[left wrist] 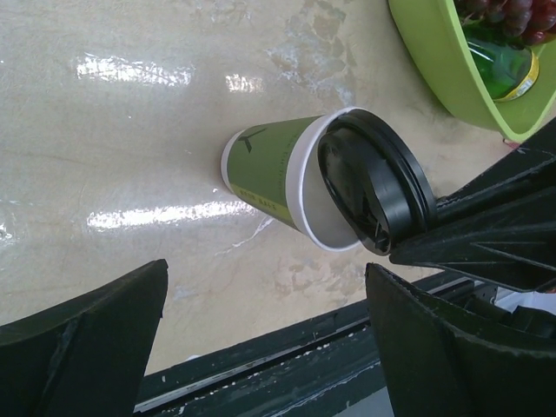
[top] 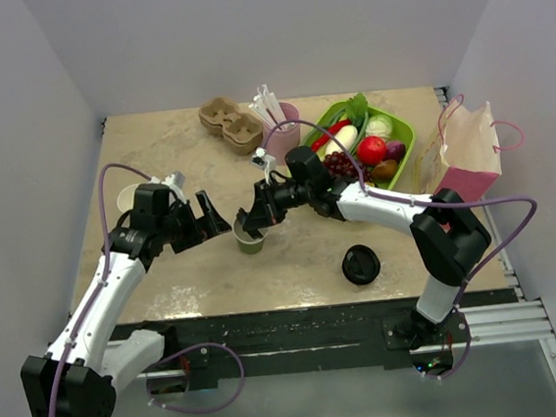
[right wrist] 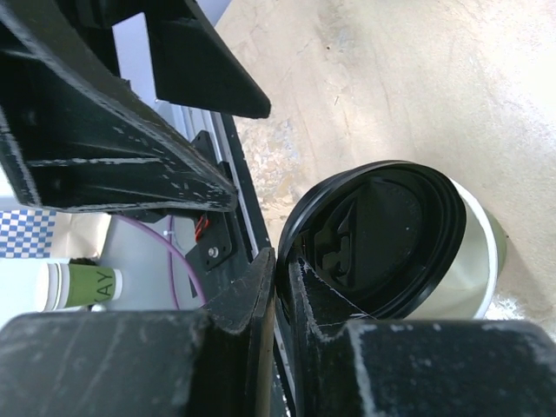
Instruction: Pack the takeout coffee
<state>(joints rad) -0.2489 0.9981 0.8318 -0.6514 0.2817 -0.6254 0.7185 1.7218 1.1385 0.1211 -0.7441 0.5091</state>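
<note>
An olive-green paper cup (top: pixel 250 242) stands at the table's middle. A black lid (left wrist: pixel 373 187) sits tilted on its rim, with the white inside showing on one side. My right gripper (top: pixel 257 218) is shut on the lid's edge, seen close in the right wrist view (right wrist: pixel 282 269) with the lid (right wrist: pixel 382 234) over the cup (right wrist: pixel 476 261). My left gripper (top: pixel 215 217) is open and empty just left of the cup; in its wrist view (left wrist: pixel 265 287) the cup (left wrist: pixel 269 169) lies beyond the fingers, apart from them. The pink bag (top: pixel 470 155) stands at the right.
A second loose black lid (top: pixel 360 264) lies near the front edge. Another green cup (top: pixel 131 196) stands far left behind my left arm. A cardboard cup carrier (top: pixel 230 122), a pink cup of straws (top: pixel 281 121) and a green tray (top: pixel 408 152) of fruit stand at the back.
</note>
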